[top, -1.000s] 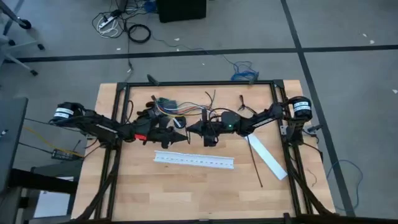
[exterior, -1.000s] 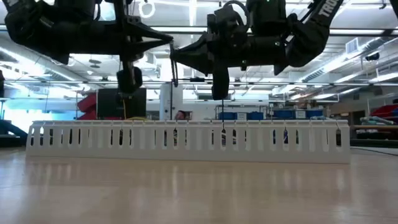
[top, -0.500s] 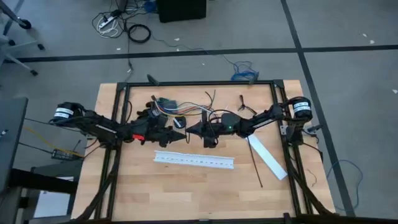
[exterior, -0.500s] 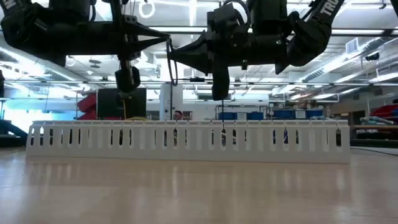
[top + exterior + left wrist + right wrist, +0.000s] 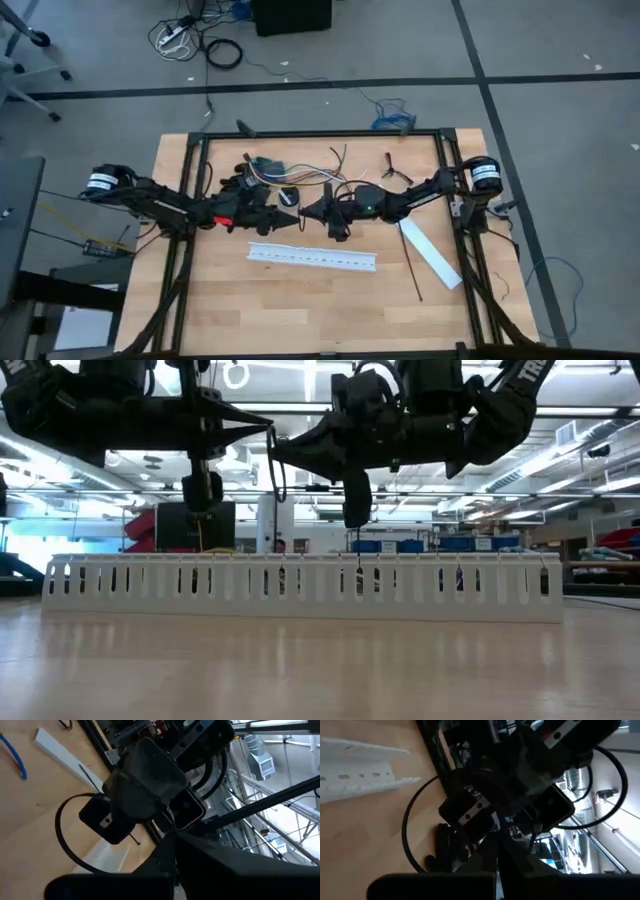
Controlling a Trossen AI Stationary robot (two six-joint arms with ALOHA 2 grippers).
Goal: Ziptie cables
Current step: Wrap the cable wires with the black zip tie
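Two grippers meet tip to tip above mid-tabletop (image 5: 300, 300): left gripper (image 5: 291, 221), right gripper (image 5: 307, 211); jaw states cannot be told. Cables (image 5: 268, 172) lie slightly left of centre; ziptie (image 5: 411, 264) lies right, near the white channel (image 5: 312, 257).

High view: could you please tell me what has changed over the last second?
The right claw edged slightly toward the left claw, tip to tip above the table; nothing visibly taken or released. The ziptie, cables and white channel stayed put.
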